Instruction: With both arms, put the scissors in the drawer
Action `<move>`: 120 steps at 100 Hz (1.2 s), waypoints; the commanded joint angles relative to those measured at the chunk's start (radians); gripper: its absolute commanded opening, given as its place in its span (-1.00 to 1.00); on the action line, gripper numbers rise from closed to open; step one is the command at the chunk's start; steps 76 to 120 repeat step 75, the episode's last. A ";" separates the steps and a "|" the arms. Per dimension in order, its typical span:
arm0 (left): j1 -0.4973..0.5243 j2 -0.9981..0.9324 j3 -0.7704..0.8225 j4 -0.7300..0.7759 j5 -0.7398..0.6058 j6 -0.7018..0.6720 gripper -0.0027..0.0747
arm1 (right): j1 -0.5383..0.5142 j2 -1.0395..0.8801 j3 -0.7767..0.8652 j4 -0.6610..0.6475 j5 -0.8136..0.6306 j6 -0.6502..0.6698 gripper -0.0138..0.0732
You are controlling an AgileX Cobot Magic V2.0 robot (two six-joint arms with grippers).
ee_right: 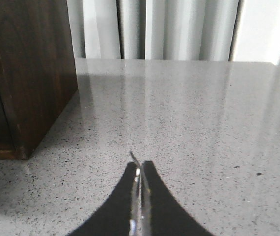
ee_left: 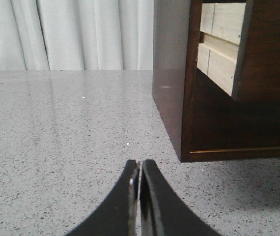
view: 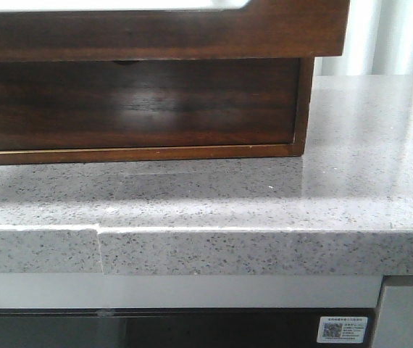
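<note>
No scissors show in any view. The drawer [view: 156, 32], a dark brown glossy plank with a whitish strip along its top, stands pulled out over the lower drawer front [view: 134, 101], which has a finger notch. In the left wrist view the drawer [ee_left: 270, 44] shows its pale wooden side. My left gripper [ee_left: 140, 169] is shut and empty, low over the counter beside the cabinet. My right gripper [ee_right: 141, 169] is shut, low over the counter on the cabinet's other side; a thin sliver sticks out at its tips. Neither gripper shows in the front view.
The dark wooden cabinet [ee_right: 32, 73] stands on a grey speckled stone counter [view: 351, 167]. The counter's front edge has a seam [view: 99, 250]. White curtains [ee_left: 71, 34] hang behind. A QR label [view: 344, 330] sits below the counter.
</note>
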 commanded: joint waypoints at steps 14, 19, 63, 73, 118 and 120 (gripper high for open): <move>-0.008 -0.031 0.036 -0.001 -0.079 -0.009 -0.98 | -0.008 -0.111 0.167 -0.007 -0.247 0.001 -0.84; -0.008 -0.031 0.036 -0.001 -0.079 -0.009 -0.98 | -0.008 -0.126 0.199 -0.007 -0.292 0.001 -0.84; -0.008 -0.031 0.036 -0.002 -0.079 -0.009 -0.98 | -0.008 -0.133 0.198 -0.007 -0.286 0.001 -0.84; -0.008 -0.031 0.036 -0.002 -0.079 -0.009 -0.98 | -0.008 -0.133 0.198 -0.007 -0.286 0.001 -0.84; -0.008 -0.031 0.036 -0.002 -0.079 -0.009 -0.98 | -0.008 -0.133 0.198 -0.007 -0.286 0.001 -0.84; -0.008 -0.031 0.036 -0.002 -0.079 -0.009 -0.98 | -0.008 -0.133 0.198 -0.007 -0.286 0.001 -0.84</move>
